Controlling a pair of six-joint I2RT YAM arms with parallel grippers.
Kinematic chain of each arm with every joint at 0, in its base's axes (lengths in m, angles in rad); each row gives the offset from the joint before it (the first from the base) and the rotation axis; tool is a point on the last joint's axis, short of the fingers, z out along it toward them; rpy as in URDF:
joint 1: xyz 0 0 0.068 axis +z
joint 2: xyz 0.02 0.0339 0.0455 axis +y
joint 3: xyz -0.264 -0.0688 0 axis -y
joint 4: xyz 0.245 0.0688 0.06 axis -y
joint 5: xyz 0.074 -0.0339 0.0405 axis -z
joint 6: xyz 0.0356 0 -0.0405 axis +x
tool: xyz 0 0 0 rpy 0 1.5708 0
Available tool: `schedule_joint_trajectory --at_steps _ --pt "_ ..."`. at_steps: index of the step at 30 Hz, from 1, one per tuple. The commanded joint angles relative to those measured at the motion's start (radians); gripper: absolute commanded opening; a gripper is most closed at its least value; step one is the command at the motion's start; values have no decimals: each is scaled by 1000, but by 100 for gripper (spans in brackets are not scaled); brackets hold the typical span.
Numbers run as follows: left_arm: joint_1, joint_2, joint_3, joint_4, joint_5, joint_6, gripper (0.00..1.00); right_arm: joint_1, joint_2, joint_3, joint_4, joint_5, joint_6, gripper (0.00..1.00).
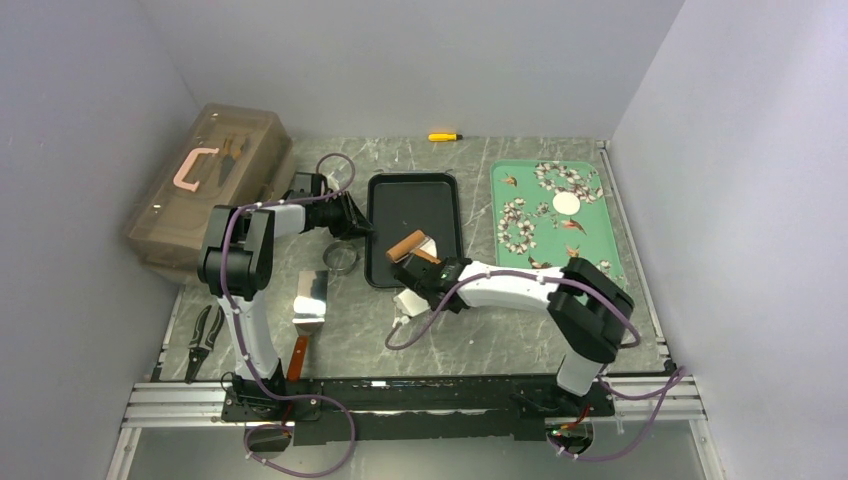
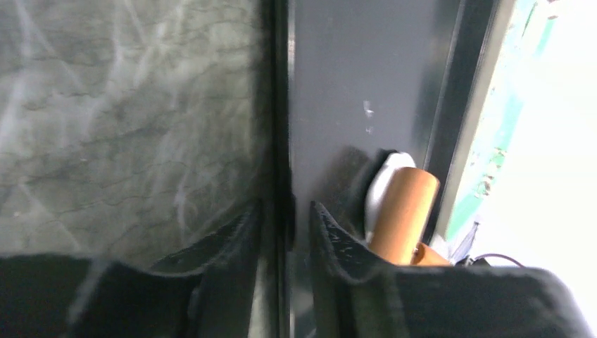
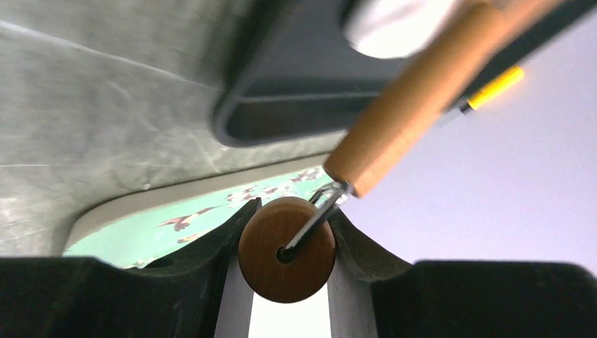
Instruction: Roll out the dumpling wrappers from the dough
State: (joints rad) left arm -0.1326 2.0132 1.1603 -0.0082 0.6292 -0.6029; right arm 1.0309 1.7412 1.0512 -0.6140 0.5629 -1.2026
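Left fingers (image 2: 232, 243) straddle the left rim of the black tray (image 1: 415, 200), one on the counter (image 1: 500, 340) side and one inside. We see a sliver of gap beside the rim, so we read them as parted and not pinching, though that wrist view is dark and smeared. From above, those fingers show beyond their own wrist.

Right fingers (image 3: 215, 243) are clenched on the round wooden handle of the roller (image 3: 415, 98), seen end-on. A thin metal rod joins the handle to the barrel. The barrel lies slanted over the near half of the black tray.

The dough (image 2: 386, 184) is a white lump in the black tray, just beside the roller barrel. It is largely hidden behind the barrel in the left wrist view. In the right wrist view it is only a blurred white patch, cut off at the top edge. We can't tell its outline or how flat it is.

One dumpling wrapper (image 1: 566, 204), a small white round, lies on the green flowered tray (image 1: 590, 240) to the right of the black tray, well apart from the roller.

On the counter:
- A ring cutter (image 1: 342, 258) sits just off the black tray's near left corner.
- A metal scraper (image 1: 310, 300) lies nearer the arm bases, its handle in plain view beside the left arm.
- Pliers (image 1: 205, 338) lie at the left edge.
- A yellow item (image 1: 445, 136) by the far wall is too small to name.
- A brown see-through box (image 1: 210, 185) fills the far left corner.
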Motion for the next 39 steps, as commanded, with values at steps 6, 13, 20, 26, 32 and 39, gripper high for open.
schedule_joint_trajectory --at_steps 6,13,20,26,32,39 --pt "3 -62 125 -111 57 142 56 -81 -155 87 352 -38 32 0" --pt "2 -111 238 -158 139 235 58 -147 -191 147 320 -197 104 0" --pt "4 -276 176 -96 201 678 51 -230 -202 192 369 -364 298 0" --pt "5 -384 28 -35 420 949 65 -274 -269 215 395 -521 426 0" --pt "-59 -413 78 -338 555 1277 80 -291 -292 210 412 -580 459 0" --pt "-113 -461 98 -367 491 1288 83 -297 -285 231 428 -640 536 0"
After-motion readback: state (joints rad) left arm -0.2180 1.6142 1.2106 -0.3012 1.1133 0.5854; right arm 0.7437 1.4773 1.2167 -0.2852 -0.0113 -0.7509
